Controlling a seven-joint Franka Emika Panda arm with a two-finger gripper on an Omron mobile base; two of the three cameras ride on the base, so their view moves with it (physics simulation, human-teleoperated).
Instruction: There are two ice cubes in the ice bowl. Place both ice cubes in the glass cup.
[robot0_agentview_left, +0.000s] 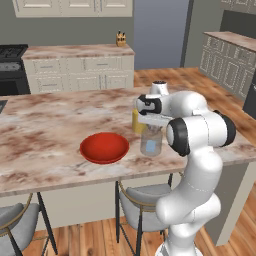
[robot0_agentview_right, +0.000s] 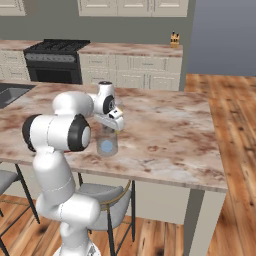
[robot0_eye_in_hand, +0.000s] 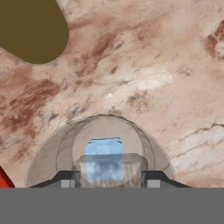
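Observation:
In the hand view I look straight down into the glass cup (robot0_eye_in_hand: 48, 148). A pale blue ice cube (robot0_eye_in_hand: 104, 146) lies on its bottom. My gripper (robot0_eye_in_hand: 109, 181) is shut on the other ice cube (robot0_eye_in_hand: 131, 167), a greyish-brown translucent block held just above the cup's mouth. From the base views my gripper (robot0_agentview_left: 152, 125) (robot0_agentview_right: 111, 127) hangs directly over the glass cup (robot0_agentview_left: 151, 142) (robot0_agentview_right: 106, 144). The red ice bowl (robot0_agentview_left: 104, 147) sits on the counter to the cup's left and looks bare inside; its rim (robot0_eye_in_hand: 3, 180) shows at the hand view's lower left.
A taller glass with yellow liquid (robot0_agentview_left: 136, 121) (robot0_eye_in_hand: 33, 28) stands right behind the cup. The marble island counter (robot0_agentview_left: 45, 130) has stools (robot0_agentview_left: 137, 202) tucked under its near edge. A stove (robot0_agentview_right: 55, 62) and cabinets line the far wall.

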